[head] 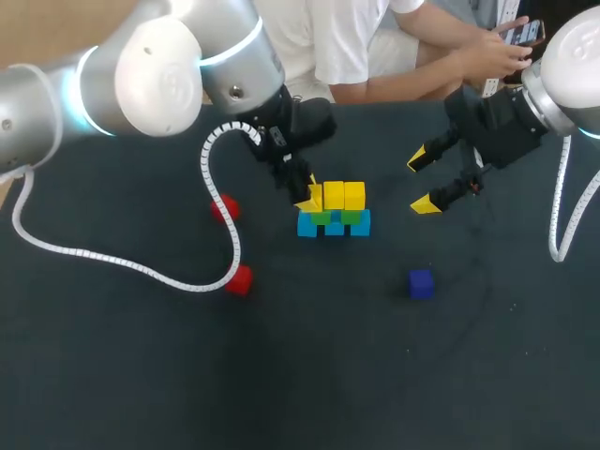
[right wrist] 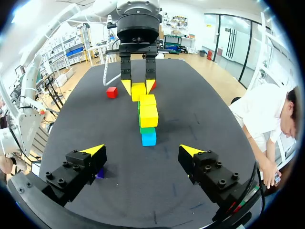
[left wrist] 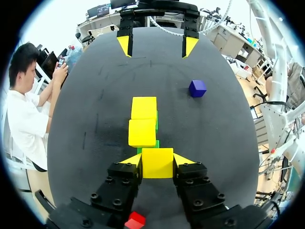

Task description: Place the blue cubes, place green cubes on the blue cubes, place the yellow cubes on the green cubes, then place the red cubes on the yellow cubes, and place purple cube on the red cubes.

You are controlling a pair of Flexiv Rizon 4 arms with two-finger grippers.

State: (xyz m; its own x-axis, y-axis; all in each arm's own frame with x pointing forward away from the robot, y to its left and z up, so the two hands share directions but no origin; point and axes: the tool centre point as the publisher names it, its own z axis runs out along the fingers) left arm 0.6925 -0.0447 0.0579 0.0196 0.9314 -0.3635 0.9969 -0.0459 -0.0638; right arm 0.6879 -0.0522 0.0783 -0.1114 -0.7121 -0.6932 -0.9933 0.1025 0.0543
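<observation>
Two yellow-tipped fingers of the left gripper are clamped, one on each side, on a small matte yellow cube at the near end of the stack. Whether this cube is fully seated cannot be told.

Directly ahead of it stand two more yellow cubes in a row. They rest on green cubes, which rest on light blue cubes. Two red cubes lie on the dark table top, to the left of the stack and beside the left arm's white ribbed cable. A dark purple cube sits well apart on the right. The right gripper hangs beyond the stack, fingers spread and empty.

Hazards:
- Releasing off-centre would probably tip the held cube off its green support.
- Spreading fingers could nudge the neighbouring yellow cube.
- The cable could sweep the red cubes.

No legible labels or writing appear on the cubes or the table.
</observation>
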